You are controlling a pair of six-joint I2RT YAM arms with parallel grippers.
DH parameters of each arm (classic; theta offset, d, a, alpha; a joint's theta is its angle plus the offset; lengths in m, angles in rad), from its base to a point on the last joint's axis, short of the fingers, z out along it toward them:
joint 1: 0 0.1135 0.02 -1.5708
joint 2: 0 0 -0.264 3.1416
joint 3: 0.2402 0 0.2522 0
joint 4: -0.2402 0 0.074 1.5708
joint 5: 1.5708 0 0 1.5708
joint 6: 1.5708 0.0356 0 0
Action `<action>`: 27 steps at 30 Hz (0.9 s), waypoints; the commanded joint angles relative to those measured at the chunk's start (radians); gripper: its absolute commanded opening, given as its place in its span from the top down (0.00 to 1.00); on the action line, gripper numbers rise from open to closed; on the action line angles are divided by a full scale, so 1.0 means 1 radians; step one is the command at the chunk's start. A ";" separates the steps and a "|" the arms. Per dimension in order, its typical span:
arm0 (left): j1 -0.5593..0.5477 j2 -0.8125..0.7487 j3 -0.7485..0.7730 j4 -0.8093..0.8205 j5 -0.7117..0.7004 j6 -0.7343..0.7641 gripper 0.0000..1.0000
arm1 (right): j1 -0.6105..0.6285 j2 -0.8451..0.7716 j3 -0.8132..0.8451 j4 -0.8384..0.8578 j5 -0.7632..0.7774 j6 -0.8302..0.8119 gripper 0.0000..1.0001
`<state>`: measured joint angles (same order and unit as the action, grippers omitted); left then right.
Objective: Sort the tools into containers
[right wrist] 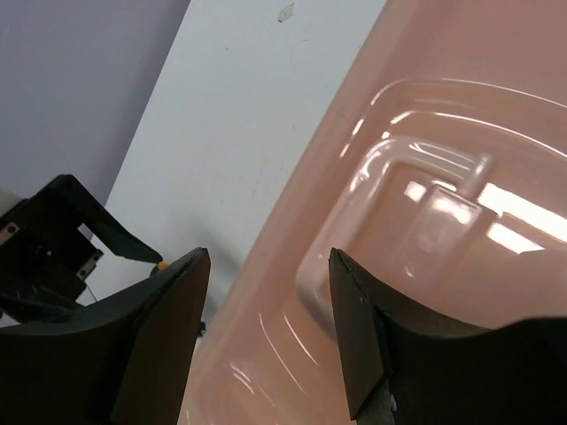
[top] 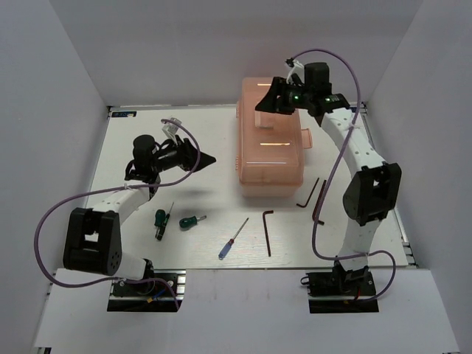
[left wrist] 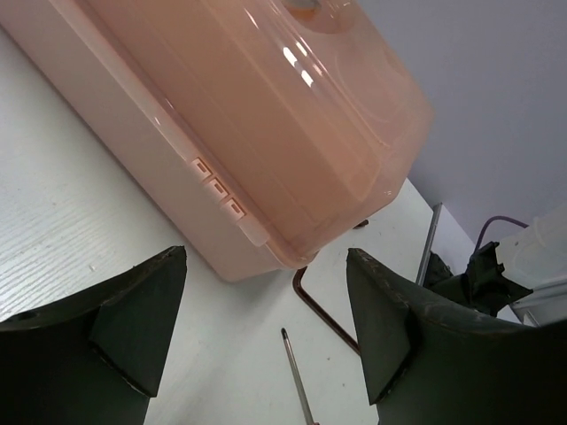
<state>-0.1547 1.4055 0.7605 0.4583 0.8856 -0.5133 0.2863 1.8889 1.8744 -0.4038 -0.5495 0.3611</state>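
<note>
L fingers (left wrist: 133, 328) apart nr salmon-pink translucent toolbox (left wrist: 151, 168), lid (left wrist: 292, 88) down.

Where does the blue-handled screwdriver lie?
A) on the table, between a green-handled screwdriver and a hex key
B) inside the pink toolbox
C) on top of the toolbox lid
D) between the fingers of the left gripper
A: the blue-handled screwdriver lies on the table, with a green-handled screwdriver to its left and a hex key to its right.
</note>
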 commanded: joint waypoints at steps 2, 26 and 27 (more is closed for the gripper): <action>-0.008 0.044 0.023 0.074 0.039 -0.017 0.17 | 0.039 0.025 0.086 0.049 0.101 0.085 0.38; -0.138 0.309 0.233 0.126 -0.033 -0.045 0.17 | 0.163 0.101 0.016 -0.118 0.459 0.205 0.35; -0.147 0.309 0.247 0.126 -0.033 -0.045 0.17 | 0.160 0.110 0.008 -0.115 0.442 0.214 0.35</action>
<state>-0.2863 1.7023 0.9604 0.5621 0.8516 -0.5594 0.4419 1.9667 1.9186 -0.4698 -0.1093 0.5156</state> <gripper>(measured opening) 0.828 0.646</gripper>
